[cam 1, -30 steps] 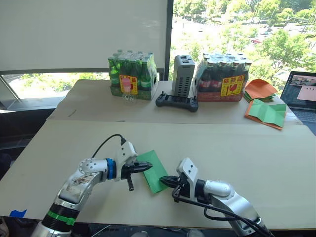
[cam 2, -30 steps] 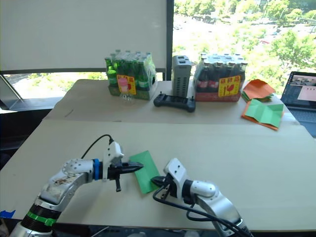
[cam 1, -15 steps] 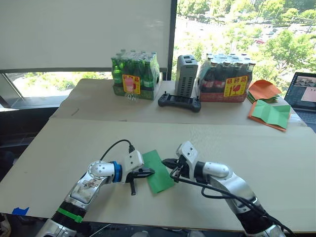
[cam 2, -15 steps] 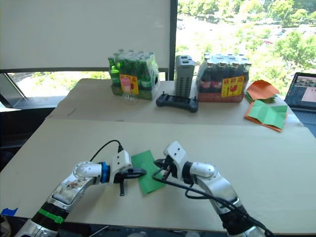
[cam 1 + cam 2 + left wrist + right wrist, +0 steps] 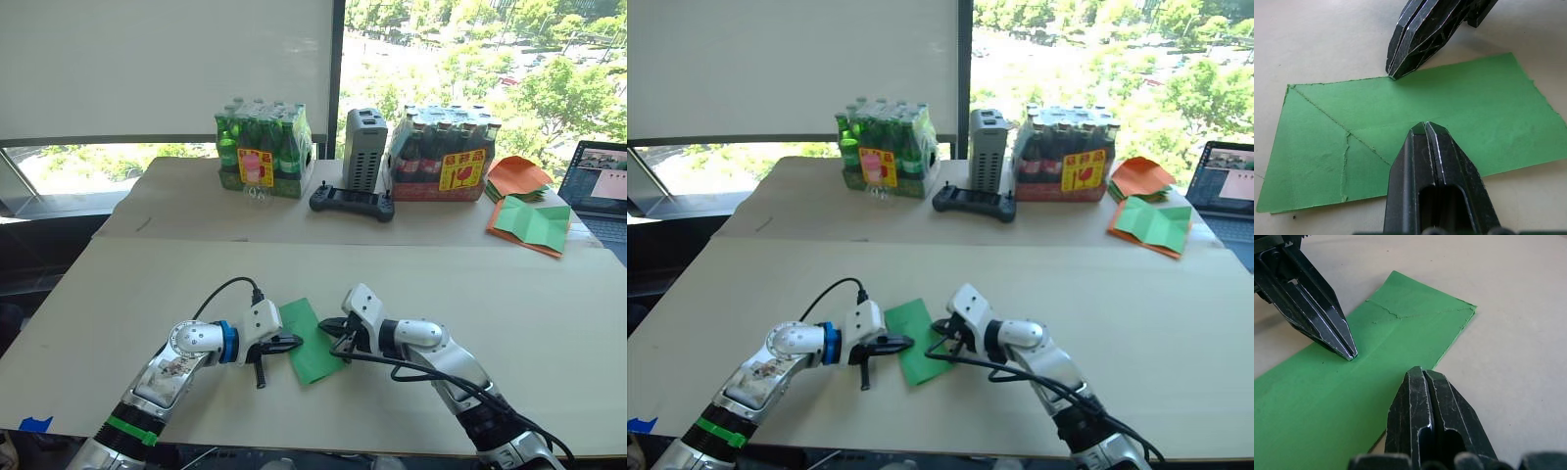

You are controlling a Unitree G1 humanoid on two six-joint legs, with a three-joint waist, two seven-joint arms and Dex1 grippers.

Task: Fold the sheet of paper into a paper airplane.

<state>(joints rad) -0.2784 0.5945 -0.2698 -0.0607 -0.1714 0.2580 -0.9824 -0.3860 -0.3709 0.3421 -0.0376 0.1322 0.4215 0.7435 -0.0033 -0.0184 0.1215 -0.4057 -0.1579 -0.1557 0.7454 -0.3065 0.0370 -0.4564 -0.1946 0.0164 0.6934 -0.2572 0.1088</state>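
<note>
On the beige table (image 5: 509, 294) lies the sheet of paper (image 5: 309, 338) flat; left pincer (image 5: 297, 342) and right pincer (image 5: 326, 327), both closed and empty, press opposite edges.

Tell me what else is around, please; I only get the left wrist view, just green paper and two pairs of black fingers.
Observer: The sheet of paper lies on the near table; a second table behind it holds a pack of green bottles.
Operator: Whose is the black pair across the paper?
Observer: The right arm's fingers, reaching in opposite the left arm's fingers.
Operator: Any more paper about?
Observer: Yes, orange sheets at the far table's right end, beside a laptop.
</note>
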